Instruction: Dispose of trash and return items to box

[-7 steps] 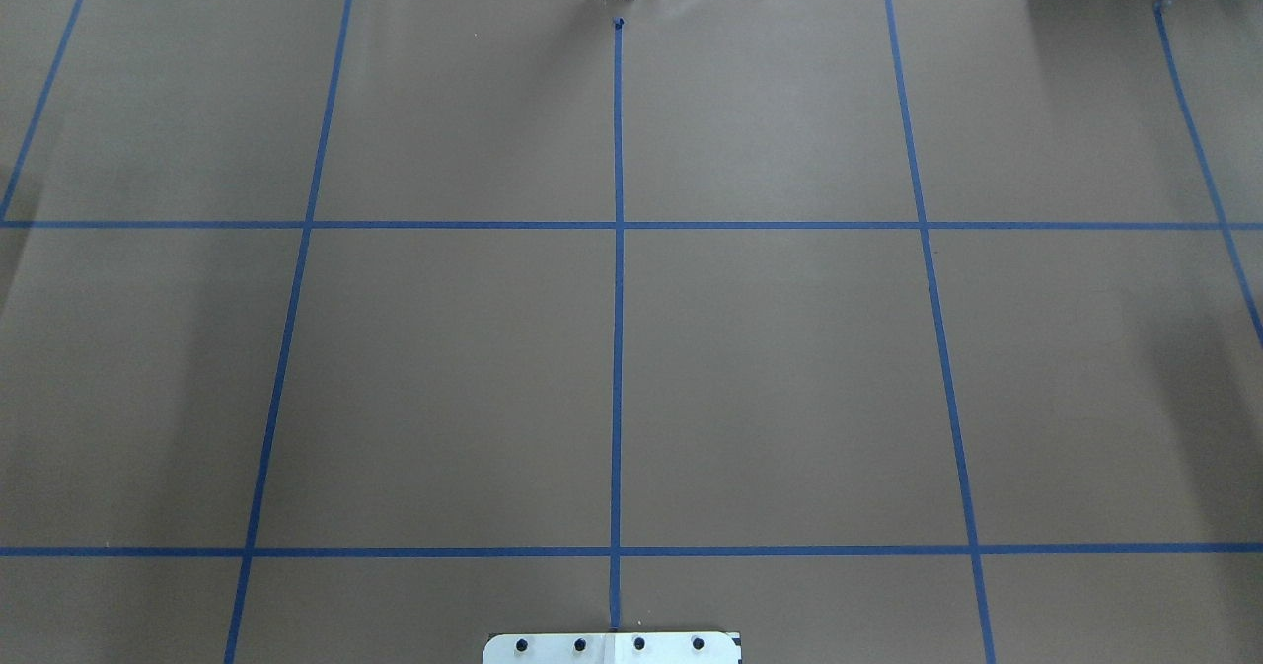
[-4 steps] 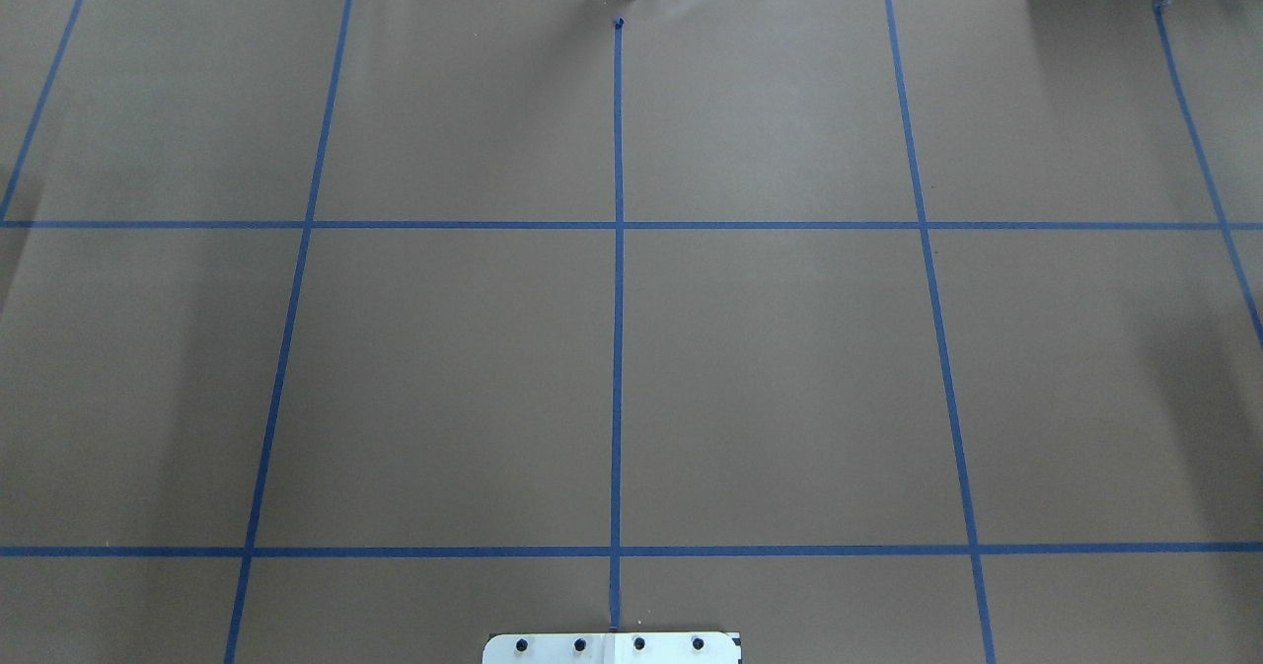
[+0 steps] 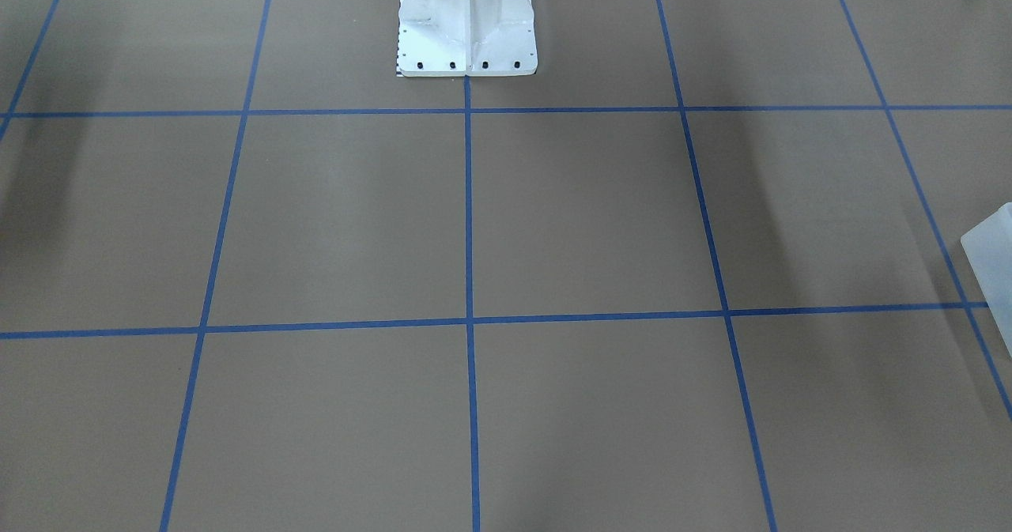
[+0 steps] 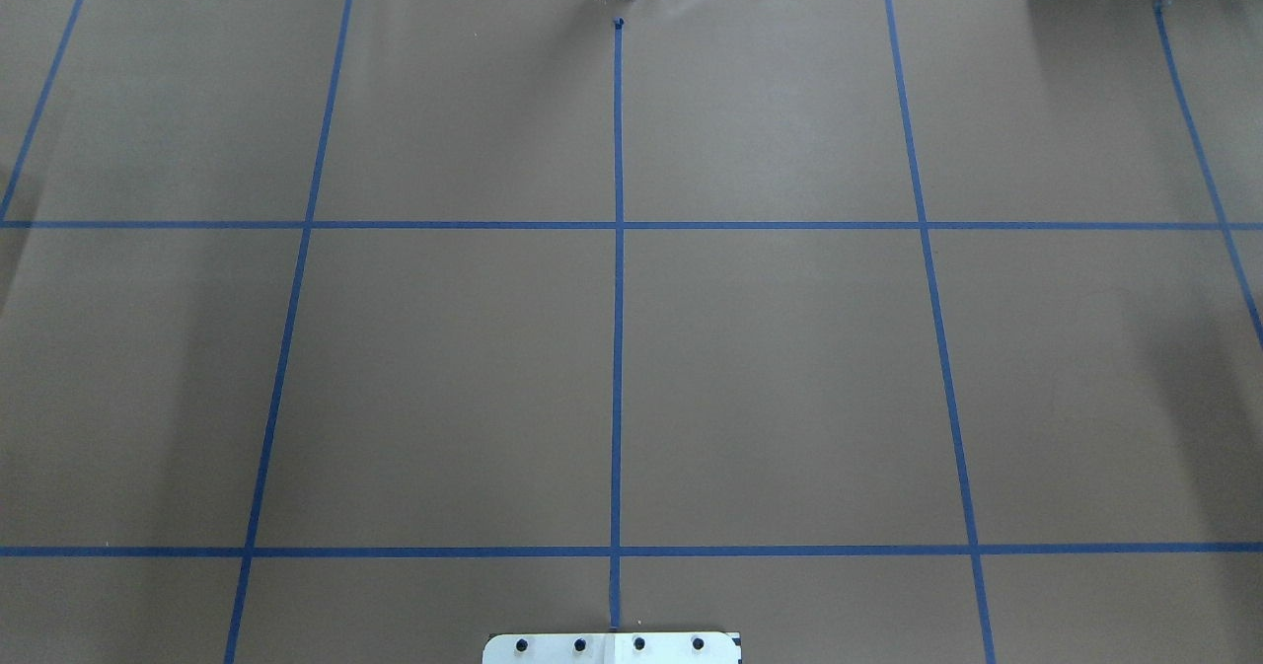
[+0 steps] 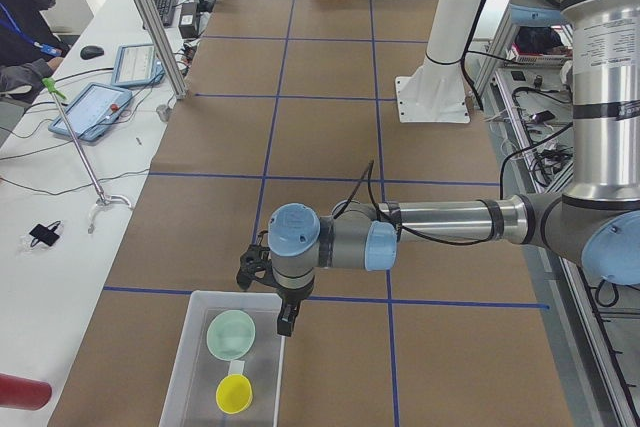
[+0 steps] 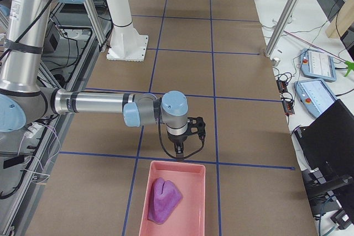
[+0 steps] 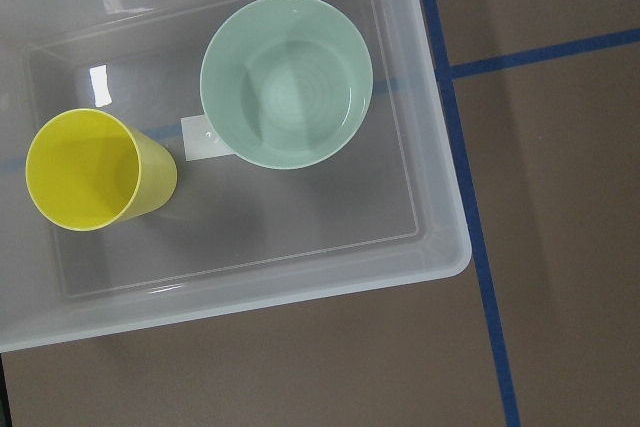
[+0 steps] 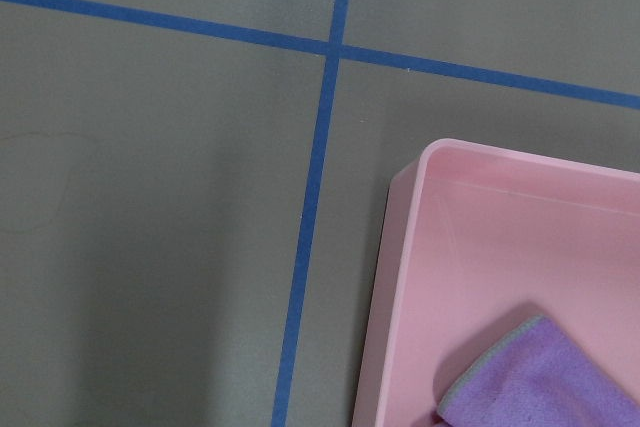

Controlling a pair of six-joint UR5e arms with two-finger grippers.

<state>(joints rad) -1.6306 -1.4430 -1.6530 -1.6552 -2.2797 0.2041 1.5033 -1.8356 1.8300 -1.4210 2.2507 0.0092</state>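
A clear plastic box (image 7: 440,197) holds a mint-green bowl (image 7: 287,82) and a yellow cup (image 7: 85,169). In the exterior left view the box (image 5: 190,347) sits at the near table end, and my left gripper (image 5: 286,319) hangs over its far right corner; I cannot tell whether it is open or shut. A pink tray (image 8: 470,277) holds a purple cloth (image 8: 545,382). In the exterior right view my right gripper (image 6: 178,153) hangs just before the tray's (image 6: 176,163) far edge; I cannot tell its state. Neither wrist view shows fingers.
The white robot pedestal (image 3: 466,18) stands at the table's robot side. A corner of the clear box (image 3: 992,271) shows in the front-facing view. The operators' bench holds tablets (image 5: 90,107), a metal post (image 5: 150,17) and a red cylinder (image 5: 20,392).
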